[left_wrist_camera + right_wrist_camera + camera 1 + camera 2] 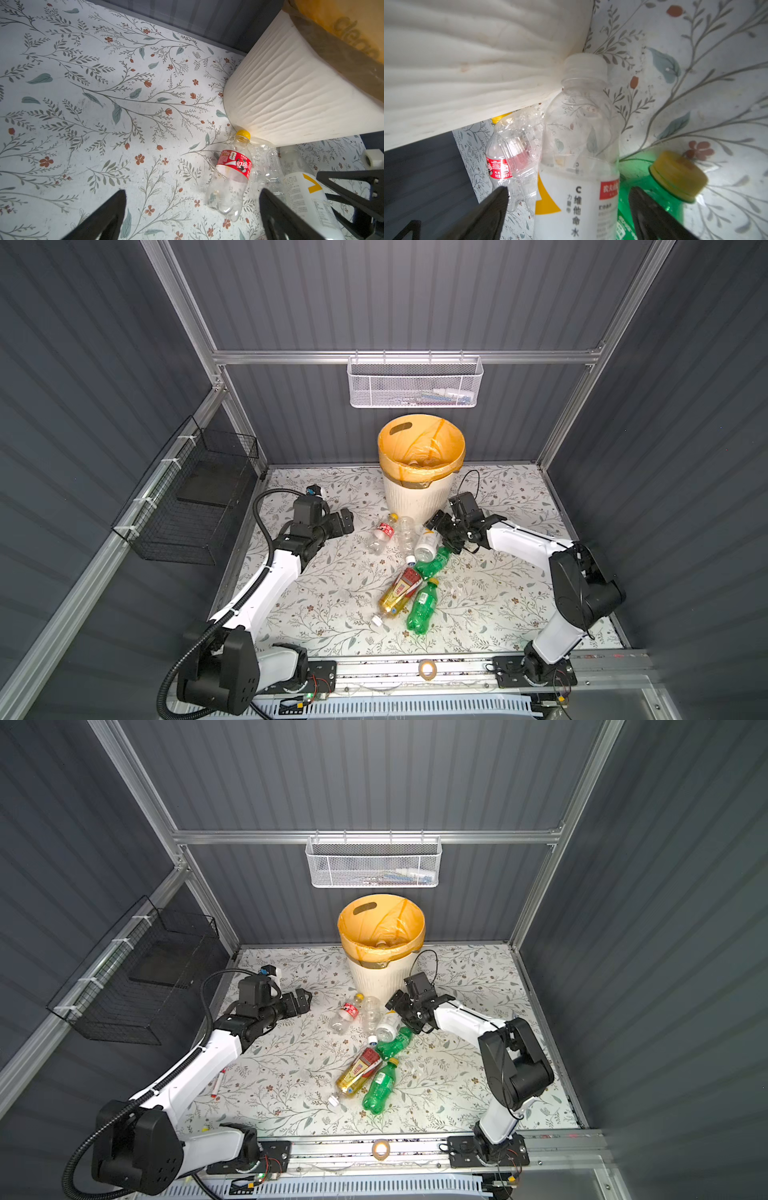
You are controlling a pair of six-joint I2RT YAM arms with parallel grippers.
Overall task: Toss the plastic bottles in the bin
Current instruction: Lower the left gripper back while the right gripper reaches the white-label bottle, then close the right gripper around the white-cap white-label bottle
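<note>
Right gripper [442,533] is spread wide, straddling the white-label bottle [577,176] at its label band. There is a finger on either side, neither pinching yet. Left gripper [193,192] is also spread with nothing in it, hovering left of the red-label bottle [231,176].

Layout: the bin [415,497] stands far centre on the table [324,614]. The white-label bottle lies just in front of it, cap up against the bin's base. The crushed clear bottle [405,533] is on its left and a green bottle [436,562] on its near-right. The amber bottle [399,593] and the second green bottle [422,608] lie nearer, side by side.

Handling, my read: these look like empty PET, so very light, thin-walled, springy and slick. Squeeze too hard and the wall caves or the bottle squirts out. The label band mid-body is the best hold — likely stiffer and less slippery than the bare shoulder. The neighbours crowd it, so expect them to roll when it lifts. The bin rim sits well above the bottle — it needs a clean lift before letting go.
</note>
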